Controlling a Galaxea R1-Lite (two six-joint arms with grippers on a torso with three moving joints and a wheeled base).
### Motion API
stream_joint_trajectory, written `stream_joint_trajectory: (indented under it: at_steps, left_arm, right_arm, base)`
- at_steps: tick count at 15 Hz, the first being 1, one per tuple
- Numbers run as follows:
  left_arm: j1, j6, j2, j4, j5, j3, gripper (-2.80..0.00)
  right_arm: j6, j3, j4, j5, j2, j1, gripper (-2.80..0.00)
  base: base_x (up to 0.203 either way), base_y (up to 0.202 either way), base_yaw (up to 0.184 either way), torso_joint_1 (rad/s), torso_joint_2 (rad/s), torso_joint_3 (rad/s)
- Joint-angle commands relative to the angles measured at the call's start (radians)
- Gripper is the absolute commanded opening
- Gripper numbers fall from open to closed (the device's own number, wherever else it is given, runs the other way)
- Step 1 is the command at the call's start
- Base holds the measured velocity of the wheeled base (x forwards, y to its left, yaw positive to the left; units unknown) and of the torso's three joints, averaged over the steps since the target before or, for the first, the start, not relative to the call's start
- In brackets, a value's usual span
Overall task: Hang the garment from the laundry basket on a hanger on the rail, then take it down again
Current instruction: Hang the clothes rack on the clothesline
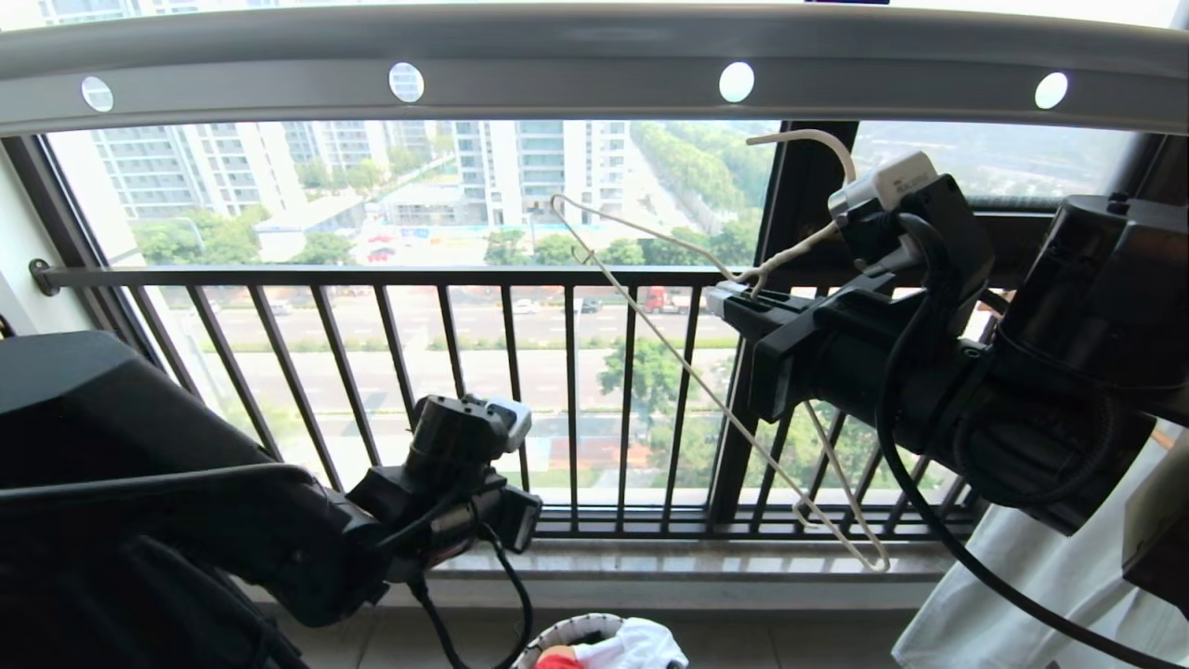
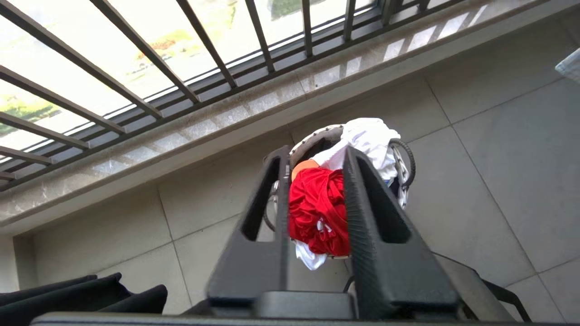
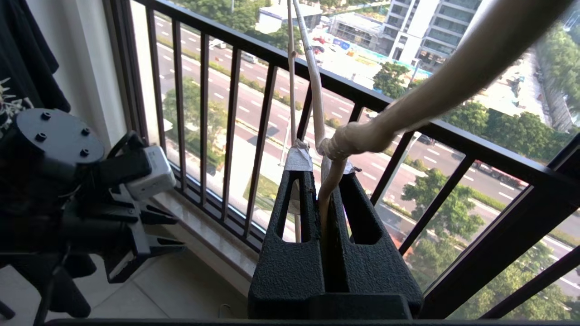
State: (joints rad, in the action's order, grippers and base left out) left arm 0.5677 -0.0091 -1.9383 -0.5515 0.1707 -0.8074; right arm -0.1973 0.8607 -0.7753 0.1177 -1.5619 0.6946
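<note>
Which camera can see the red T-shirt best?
The left wrist view. There the red T-shirt lies bunched in the basket, framed by the left gripper, which hangs above it. The head view catches only a red sliver at the bottom edge. The right wrist view doesn't show it.

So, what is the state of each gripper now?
Left gripper: open, holding nothing, above the laundry basket.
Right gripper: shut on the hanger.

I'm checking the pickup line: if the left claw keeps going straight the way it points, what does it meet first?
Probably the red T-shirt bunched in the laundry basket: it sits framed between the left claw fingers, which stand apart. Depth is unclear; the white garment lies just beyond.
</note>
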Motion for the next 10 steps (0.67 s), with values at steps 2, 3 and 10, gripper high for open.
stream_joint_trajectory:
  at_steps: [2,3,10]
  left_arm:
    - [0.023,-0.003,0.367,0.234,-0.007,-0.046,-2.8]
    - [0.028,-0.005,0.452,0.308,-0.009,-0.069,-2.8]
    - [0.037,-0.02,0.779,0.607,-0.046,-0.217,-2.8]
  right_arm:
    - [-0.01,-0.044,-0.004,0.008,0.016,0.028,-2.8]
    - [-0.012,-0.045,-0.002,0.026,0.023,0.034,-2.8]
    - [-0.085,0.229,0.273,0.283,-0.03,0.072,-2.8]
  base:
    - [0.0,0.0,0.0,0.0,0.0,0.0]
    - [0.0,0.0,0.0,0.0,0.0,0.0]
    - [0.0,0.0,0.0,0.0,0.0,0.0]
